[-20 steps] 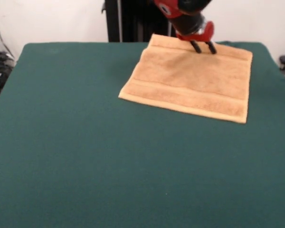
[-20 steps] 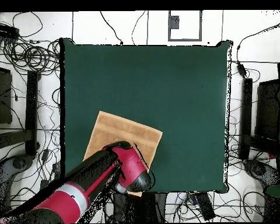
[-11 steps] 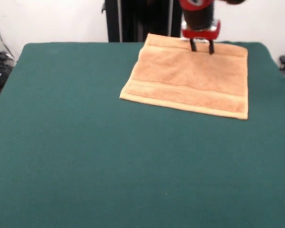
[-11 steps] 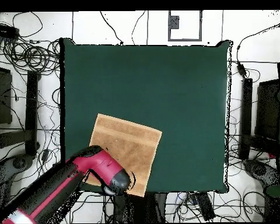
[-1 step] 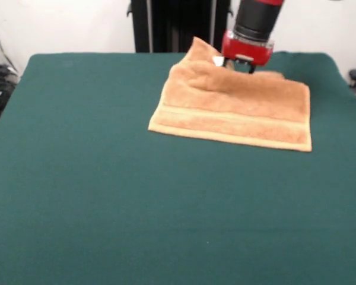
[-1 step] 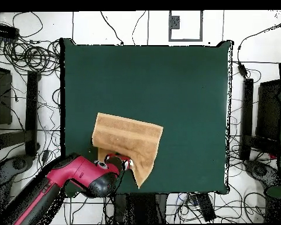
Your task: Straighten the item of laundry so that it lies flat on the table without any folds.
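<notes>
The item of laundry [image 5: 237, 107], an orange-tan towel with a woven band near its front edge, lies at the far right of the green table [image 5: 107, 178]. Its front part is flat, while its far edge is lifted and bunched into a ridge. My gripper [image 5: 238, 66] sits at that raised far edge, shut on the cloth, with its fingertips mostly buried in the fold. In the overhead view the towel [image 6: 128, 135] is near the table's [image 6: 184, 88] lower left, and my gripper [image 6: 122, 162] is at its lower edge, where the cloth is drawn in.
The towel's far side is close to the table's edge. A black column [image 5: 178, 24] stands just behind that edge. Cables [image 6: 26, 55] lie on the floor around the table.
My gripper has come down onto the towel's far edge and closed on it. That edge, flat before, now stands up in a bunched fold. The arm has swung left in the overhead view.
</notes>
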